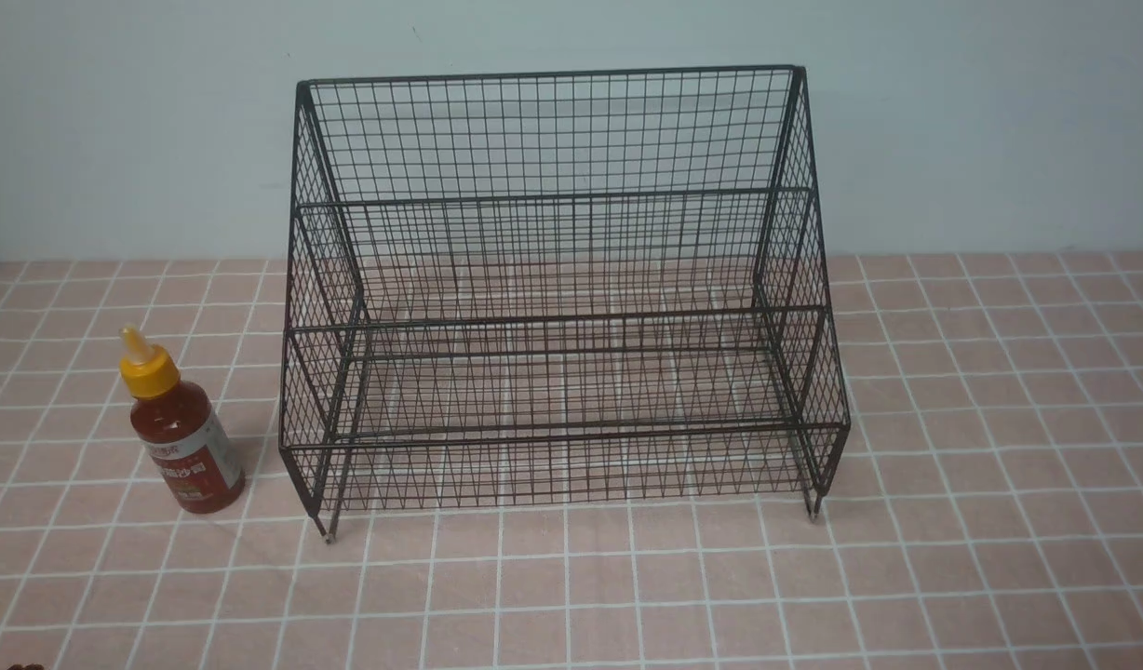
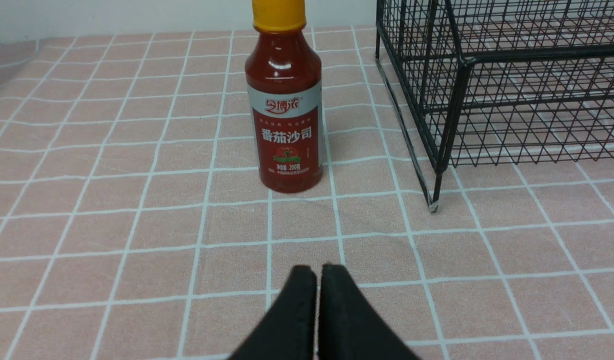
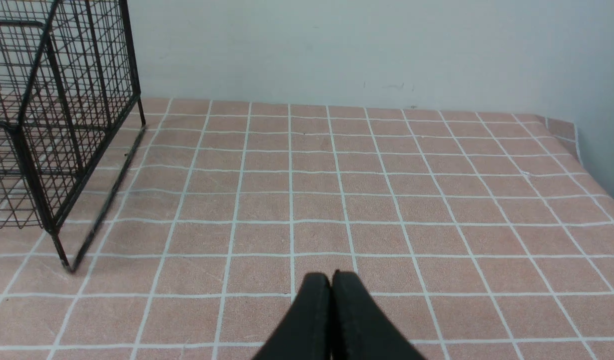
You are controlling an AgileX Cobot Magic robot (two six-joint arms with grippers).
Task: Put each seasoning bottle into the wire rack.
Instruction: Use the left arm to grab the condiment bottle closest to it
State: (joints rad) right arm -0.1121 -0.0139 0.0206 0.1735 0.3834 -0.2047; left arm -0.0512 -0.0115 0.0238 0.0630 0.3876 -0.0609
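Standing upright, seasoning bottle (image 1: 182, 437) rests beside wire rack (image 1: 562, 321).

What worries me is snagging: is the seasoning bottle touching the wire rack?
Apart. The left wrist view shows bare tablecloth between the seasoning bottle and the wire rack.

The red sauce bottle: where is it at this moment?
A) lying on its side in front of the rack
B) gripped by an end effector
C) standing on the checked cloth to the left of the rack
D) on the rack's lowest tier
C: the seasoning bottle stands upright on the checked cloth, left of the wire rack and apart from it.
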